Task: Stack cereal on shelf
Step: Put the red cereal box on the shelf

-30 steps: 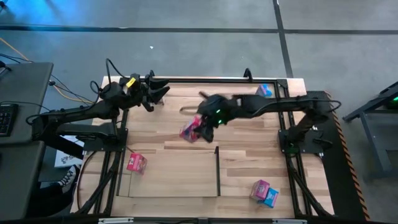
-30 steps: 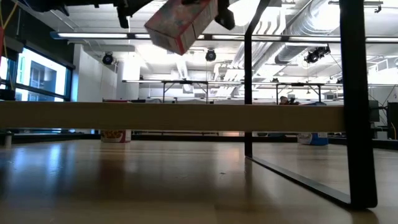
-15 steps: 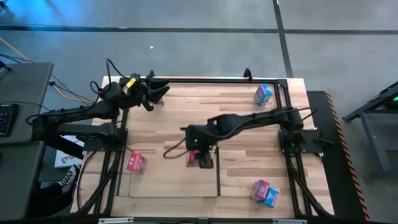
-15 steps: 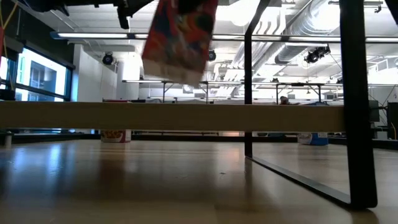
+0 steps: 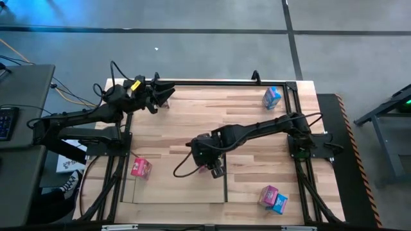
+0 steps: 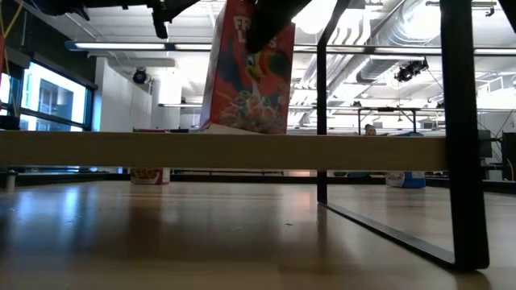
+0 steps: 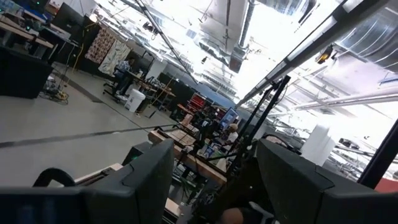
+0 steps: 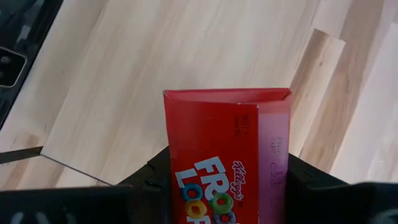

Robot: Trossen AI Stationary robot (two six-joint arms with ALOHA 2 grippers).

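Cereal stacking has barely begun: we clamp a red box (image 8: 227, 158) in our right gripper (image 5: 212, 168) over the shelf (image 5: 180, 183), left gripper (image 5: 160, 96) idle and open, other boxes scattered about.

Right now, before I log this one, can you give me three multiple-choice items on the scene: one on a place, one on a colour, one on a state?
1. Where is the right tool?
A) over the shelf, beside its dark upright wall
B) at the far left corner
C) beyond the far edge

2. What colour is the lone box in the far right corner?
A) red
B) light blue
C) green

3. The right tool is:
A) open and empty
B) shut on the red cereal box
C) out of view

Answers:
1 A: the high view shows it over the light panel by the wall; the left tool is the one parked far left.
2 B: the high view shows it pale blue.
3 B: the right wrist view shows the fingers flanking the box.
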